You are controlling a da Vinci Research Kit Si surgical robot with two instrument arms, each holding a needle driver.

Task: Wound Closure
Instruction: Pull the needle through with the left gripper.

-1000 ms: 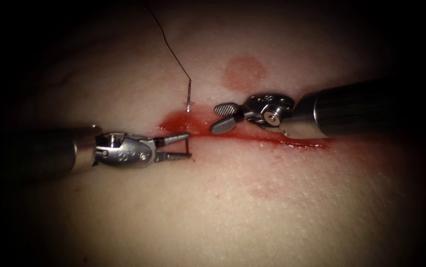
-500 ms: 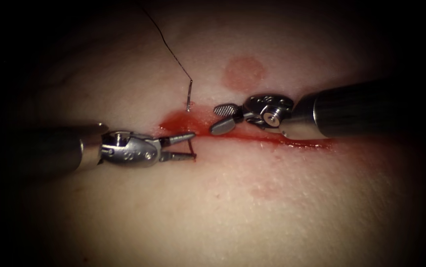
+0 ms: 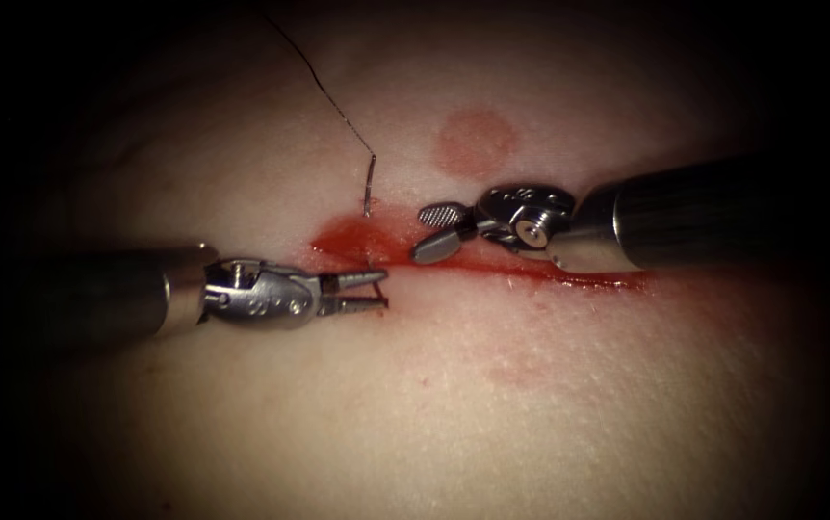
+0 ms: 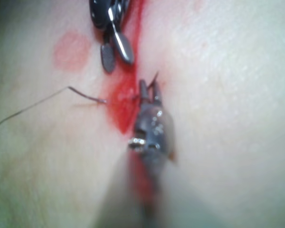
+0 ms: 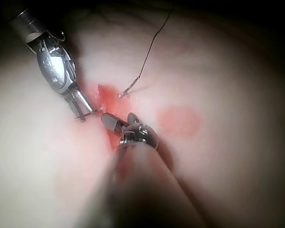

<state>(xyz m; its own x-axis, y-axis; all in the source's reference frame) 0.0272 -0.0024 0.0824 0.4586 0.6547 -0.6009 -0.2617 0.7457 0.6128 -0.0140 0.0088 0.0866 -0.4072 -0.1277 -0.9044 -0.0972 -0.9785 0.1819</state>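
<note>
At the cut (image 3: 492, 268), which runs across the tissue (image 3: 453, 404) through red fluid (image 3: 352, 236), we see the needle (image 3: 383, 293) lodged in the tissue, its tip rising on the near side and its tail (image 3: 369, 188) standing on the far side with the thread (image 3: 324, 91) trailing to the far edge. The left tool (image 3: 376, 290) has its jaws narrowed around the tip, not yet gripping it. The right tool (image 3: 434, 231) hangs over the cut, jaws spread, holding nothing.
</note>
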